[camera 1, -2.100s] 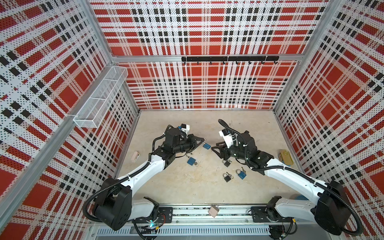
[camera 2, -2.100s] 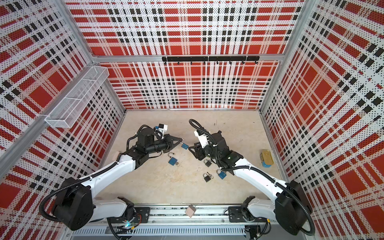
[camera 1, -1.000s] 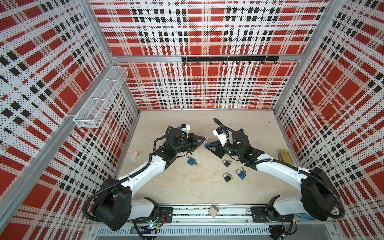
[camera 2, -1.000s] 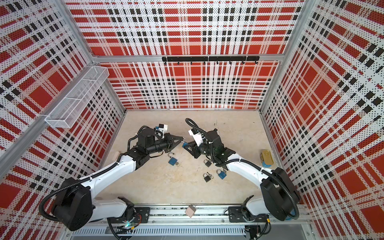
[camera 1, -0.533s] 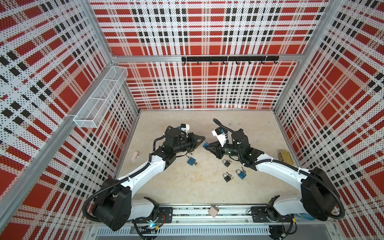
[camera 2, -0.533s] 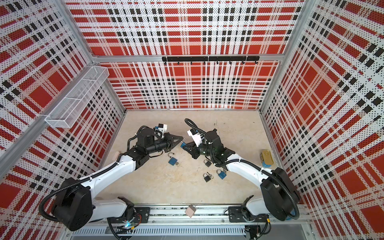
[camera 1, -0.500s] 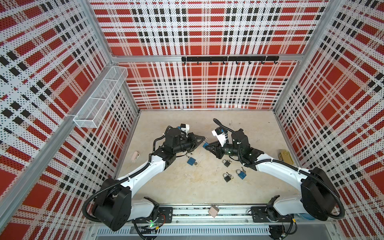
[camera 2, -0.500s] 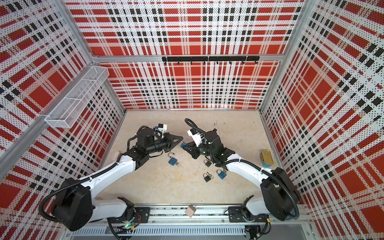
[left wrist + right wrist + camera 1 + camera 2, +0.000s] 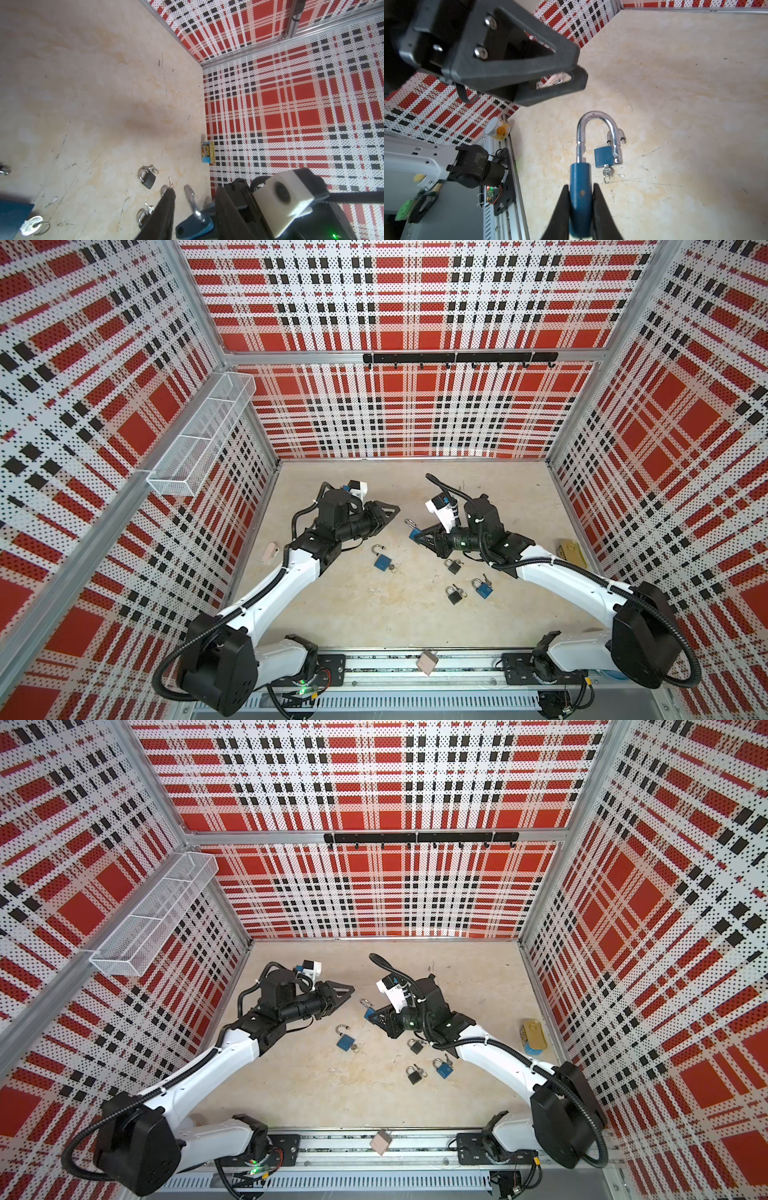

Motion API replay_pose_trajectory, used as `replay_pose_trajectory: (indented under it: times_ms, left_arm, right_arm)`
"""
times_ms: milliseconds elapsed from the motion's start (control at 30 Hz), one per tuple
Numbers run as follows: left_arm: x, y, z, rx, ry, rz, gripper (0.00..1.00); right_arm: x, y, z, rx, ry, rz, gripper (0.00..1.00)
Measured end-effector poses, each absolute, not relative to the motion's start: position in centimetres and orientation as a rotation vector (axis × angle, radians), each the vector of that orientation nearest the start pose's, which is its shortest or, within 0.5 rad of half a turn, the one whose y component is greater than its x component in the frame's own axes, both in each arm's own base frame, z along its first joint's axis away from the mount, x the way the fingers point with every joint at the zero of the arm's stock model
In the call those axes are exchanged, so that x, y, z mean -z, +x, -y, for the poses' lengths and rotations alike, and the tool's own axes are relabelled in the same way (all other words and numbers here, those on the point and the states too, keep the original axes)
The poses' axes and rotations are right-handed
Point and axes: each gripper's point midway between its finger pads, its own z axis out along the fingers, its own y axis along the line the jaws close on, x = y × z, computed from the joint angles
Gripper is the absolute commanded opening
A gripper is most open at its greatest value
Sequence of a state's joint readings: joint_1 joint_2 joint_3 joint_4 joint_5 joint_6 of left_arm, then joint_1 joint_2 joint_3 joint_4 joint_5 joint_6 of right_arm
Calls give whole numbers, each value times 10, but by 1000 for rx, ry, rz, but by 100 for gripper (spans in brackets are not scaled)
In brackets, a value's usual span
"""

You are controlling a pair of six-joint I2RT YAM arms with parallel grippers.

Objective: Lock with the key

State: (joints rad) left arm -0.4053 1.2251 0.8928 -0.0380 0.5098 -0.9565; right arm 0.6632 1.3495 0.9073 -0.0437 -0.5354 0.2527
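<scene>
My right gripper (image 9: 580,187) is shut on the body of a blue padlock (image 9: 580,180) and holds it above the table, near the middle in both top views (image 9: 413,534) (image 9: 369,1016). Its silver shackle (image 9: 593,118) is open, one end free. My left gripper (image 9: 392,510) (image 9: 196,193) stands open just left of that shackle and touches nothing. No key shows in the held lock. A second blue padlock (image 9: 382,562) (image 9: 605,155) lies on the table with its shackle open and a ringed key (image 9: 607,172) in its keyhole.
Two black padlocks (image 9: 454,566) (image 9: 455,595) and a small blue one (image 9: 482,589) lie with keys in front of the right arm. A Spam tin (image 9: 571,551) sits by the right wall, a pale cup (image 9: 270,552) by the left wall. A small block (image 9: 428,662) rests on the front rail.
The right gripper reached over and closed on the blue padlock that hung at the left gripper's tip. The left gripper has now opened and let go of it.
</scene>
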Motion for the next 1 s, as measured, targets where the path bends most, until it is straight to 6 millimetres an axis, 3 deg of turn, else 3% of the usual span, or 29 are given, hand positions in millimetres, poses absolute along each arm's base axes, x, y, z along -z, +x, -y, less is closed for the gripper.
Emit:
replay_pose_trajectory:
  times_ms: [133, 433, 867, 1000]
  left_arm:
    - [-264, 323, 235, 1314, -92, -2143, 35]
    - [-236, 314, 264, 1399, 72, -2219, 34]
    - [-225, 287, 277, 1603, 164, -2218, 32]
    - [-231, 282, 275, 1631, 176, -2195, 32]
  right_arm:
    - [-218, 251, -317, -1144, -817, -2065, 0]
    - [-224, 230, -315, -1229, -867, -2096, 0]
    - [-224, 227, -313, -1226, -870, -2117, 0]
    - [-225, 228, -313, -1222, -873, -2116, 0]
